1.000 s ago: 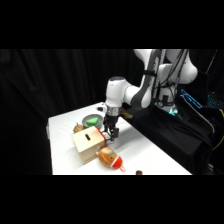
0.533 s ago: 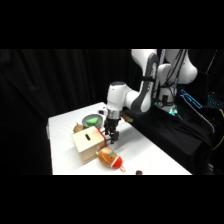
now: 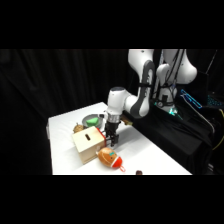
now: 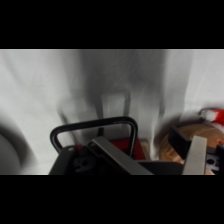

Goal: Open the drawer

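Observation:
The small light wooden box (image 3: 89,145) with a dark slot on top stands at the table's near left. Its drawer sits on the box's right end and looks pushed in. My gripper (image 3: 111,140) hangs straight down against that end, hiding the handle in the side view. In the wrist view a red piece, apparently the drawer's front, shows low in the picture behind the black loop handle. The gripper (image 4: 150,146) is open, its grey fingers (image 4: 197,155) standing apart with tan wood between them.
A round orange-brown stuffed toy (image 3: 107,157) with a red end lies right in front of the box, to the side of the gripper; it also shows as the toy (image 4: 200,131) at the wrist view's right. A grey bowl (image 3: 92,120) stands behind the box. A small dark object (image 3: 139,172) lies near the table's front edge.
The arm has lowered, bringing the gripper further down at the box's right end. Box, toy and bowl have not moved.

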### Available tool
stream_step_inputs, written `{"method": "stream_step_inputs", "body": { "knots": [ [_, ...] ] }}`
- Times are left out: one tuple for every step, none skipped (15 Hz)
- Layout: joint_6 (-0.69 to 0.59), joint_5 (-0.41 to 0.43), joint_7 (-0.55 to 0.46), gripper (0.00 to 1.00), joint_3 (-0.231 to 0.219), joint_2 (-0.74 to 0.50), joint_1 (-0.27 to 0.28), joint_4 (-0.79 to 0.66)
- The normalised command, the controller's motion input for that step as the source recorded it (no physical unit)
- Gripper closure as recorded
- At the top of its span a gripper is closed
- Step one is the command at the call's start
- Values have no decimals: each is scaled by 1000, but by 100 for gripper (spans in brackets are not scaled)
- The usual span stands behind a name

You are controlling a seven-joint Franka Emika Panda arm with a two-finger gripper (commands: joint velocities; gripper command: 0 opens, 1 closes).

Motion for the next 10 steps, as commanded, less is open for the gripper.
{"method": "stream_step_inputs", "body": {
  "knots": [
    [209,64,-65,0,91,166,-95,106],
    [213,61,-66,0,110,155,-111,103],
    [202,57,-58,0,106,145,-104,101],
    [194,51,-56,0,112,129,-104,87],
    [194,44,-46,0,91,102,-78,53],
    [194,40,-36,0,63,60,-46,-2],
    [192,38,-38,0,77,23,-58,-48],
    [208,34,-33,0,61,-37,-33,-134],
    [220,30,-30,0,55,-75,-21,-192],
    [232,29,-18,0,37,-129,6,-280]
  ]
}}
